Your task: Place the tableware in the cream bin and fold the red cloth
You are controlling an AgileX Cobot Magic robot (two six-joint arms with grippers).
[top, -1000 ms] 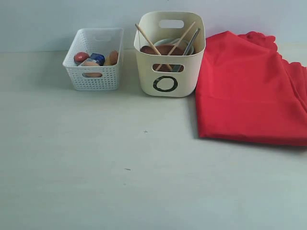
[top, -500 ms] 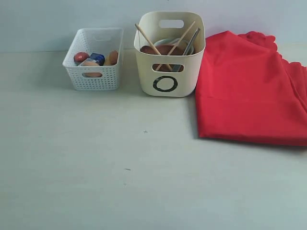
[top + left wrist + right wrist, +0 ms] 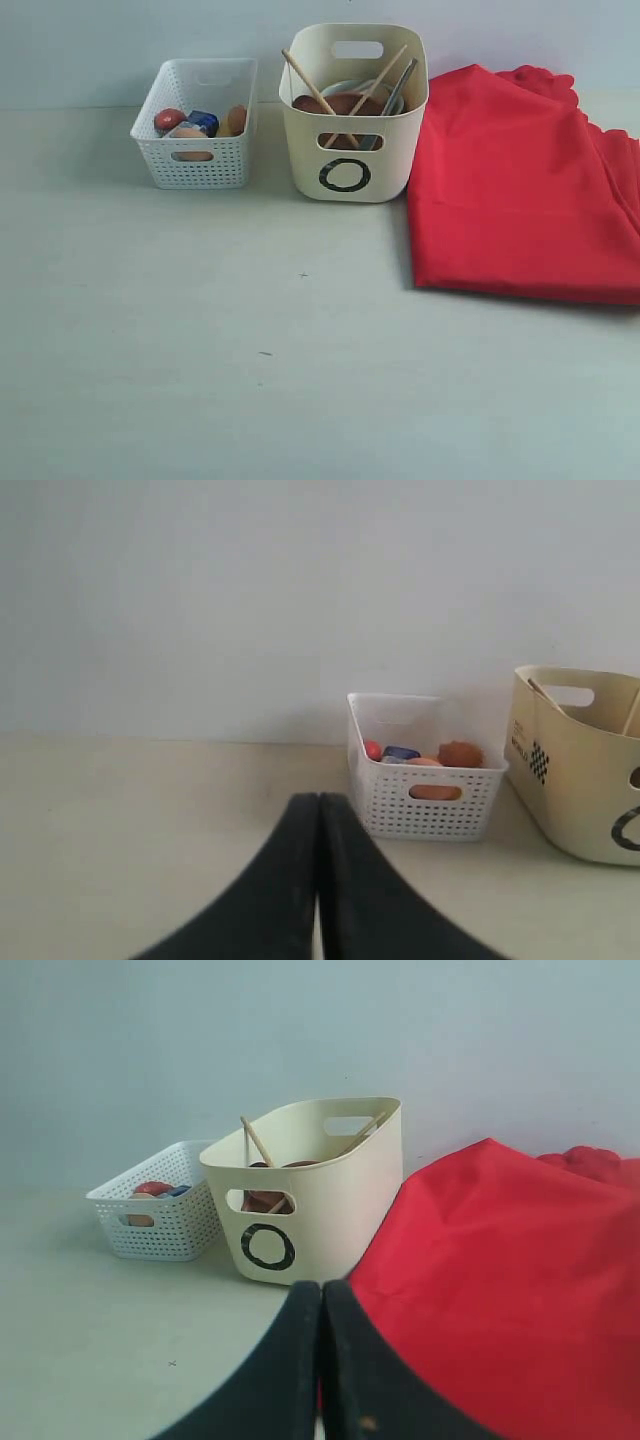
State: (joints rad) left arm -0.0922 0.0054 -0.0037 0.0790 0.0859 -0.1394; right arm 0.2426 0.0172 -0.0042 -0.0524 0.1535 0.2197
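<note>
Both grippers are raised well above the table point(image 3: 250, 350), each with jaws pressed together and holding nothing: the left gripper point(image 3: 318, 802) faces the basket point(image 3: 425, 795), the right gripper point(image 3: 321, 1288) sits just before the cloth point(image 3: 500, 1290). Neither arm shows in the exterior view.

Farther back, the cloth lies folded as a rough rectangle right of the bin point(image 3: 390, 170), its left edge beside it. In the bin stand chopsticks point(image 3: 310, 88), a plate point(image 3: 340, 103) and a metal utensil point(image 3: 400, 88); the cup and spoon cannot be made out.

The work looks all but finished. If the fold needs squaring, the right gripper should open, pinch the far scalloped edge low and draw it inward, without nudging the bin
</note>
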